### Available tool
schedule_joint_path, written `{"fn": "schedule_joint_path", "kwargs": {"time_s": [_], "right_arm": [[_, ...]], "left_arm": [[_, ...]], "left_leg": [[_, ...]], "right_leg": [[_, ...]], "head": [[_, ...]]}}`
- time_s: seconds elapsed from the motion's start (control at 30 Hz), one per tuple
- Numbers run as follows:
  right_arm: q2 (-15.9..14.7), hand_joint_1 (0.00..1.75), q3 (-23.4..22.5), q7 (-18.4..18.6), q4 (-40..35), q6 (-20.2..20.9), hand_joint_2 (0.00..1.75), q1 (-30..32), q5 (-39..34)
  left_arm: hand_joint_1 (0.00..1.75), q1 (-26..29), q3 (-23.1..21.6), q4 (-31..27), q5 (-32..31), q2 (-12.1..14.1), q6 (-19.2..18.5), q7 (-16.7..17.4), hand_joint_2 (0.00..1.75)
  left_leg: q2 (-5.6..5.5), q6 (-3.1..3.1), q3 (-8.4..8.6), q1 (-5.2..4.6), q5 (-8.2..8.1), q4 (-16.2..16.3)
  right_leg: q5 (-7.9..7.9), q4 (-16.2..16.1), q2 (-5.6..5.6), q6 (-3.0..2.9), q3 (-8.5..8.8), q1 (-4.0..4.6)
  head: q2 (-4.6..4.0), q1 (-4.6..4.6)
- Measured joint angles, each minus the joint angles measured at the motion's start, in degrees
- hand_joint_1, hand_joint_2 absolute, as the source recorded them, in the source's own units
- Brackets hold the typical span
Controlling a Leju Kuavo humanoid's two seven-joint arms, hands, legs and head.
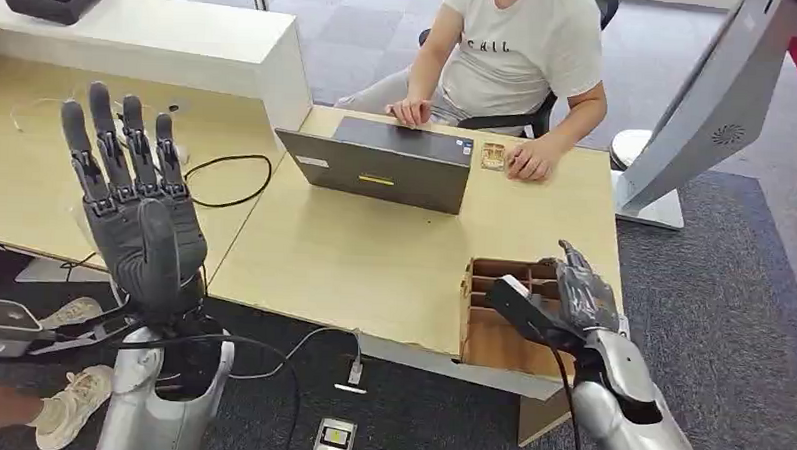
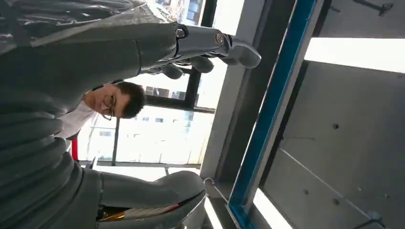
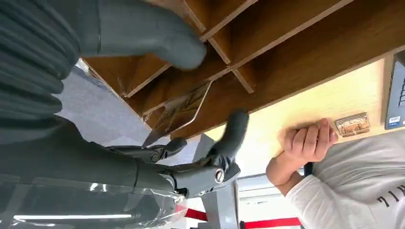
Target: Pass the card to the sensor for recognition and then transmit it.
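My right hand (image 1: 577, 291) reaches over a brown wooden divider box (image 1: 491, 333) at the desk's near right corner. Up close, a thin clear card (image 3: 179, 112) leans in one of the box's compartments (image 3: 286, 43). It lies between the thumb (image 3: 157, 33) and the dark fingers (image 3: 229, 138) of my right hand (image 3: 71, 157), which stand apart; the thumb is off the card. My left hand (image 1: 135, 211) is raised over the left desk with its fingers spread upward, holding nothing. From the wrist, my left hand (image 2: 71, 119) faces windows and a ceiling.
A person (image 1: 516, 49) sits across the desk (image 1: 373, 254) at a grey laptop (image 1: 387, 165), one hand next to a small brown object (image 1: 493, 156). A black cable (image 1: 231, 179) lies on the left desk. A small device (image 1: 334, 440) lies on the floor. A grey stand (image 1: 698, 115) rises at right.
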Motion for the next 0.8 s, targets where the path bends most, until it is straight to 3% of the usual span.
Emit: {"fn": "schedule_joint_path", "kwargs": {"time_s": [0.03,0.8], "right_arm": [[-0.1,1.75,0.0,0.1,0.0,0.0,1.75,0.0,0.0],[-1.7,1.75,-0.2,1.5,-0.3,-0.3,1.75,0.2,0.8]], "left_arm": [[0.00,0.0,0.0,0.0,0.0,0.0,0.1,0.0,1.75],[0.00,0.6,-0.9,-0.4,0.4,0.9,0.0,0.0,1.75]], "left_leg": [[0.00,0.00,0.00,0.00,0.00,0.0],[0.00,0.00,-0.01,0.00,0.00,0.0]], "right_leg": [[0.00,0.0,0.00,0.00,0.00,0.00],[0.00,0.0,0.00,0.00,0.00,0.00]], "head": [[0.00,-0.02],[0.00,-0.02]]}}
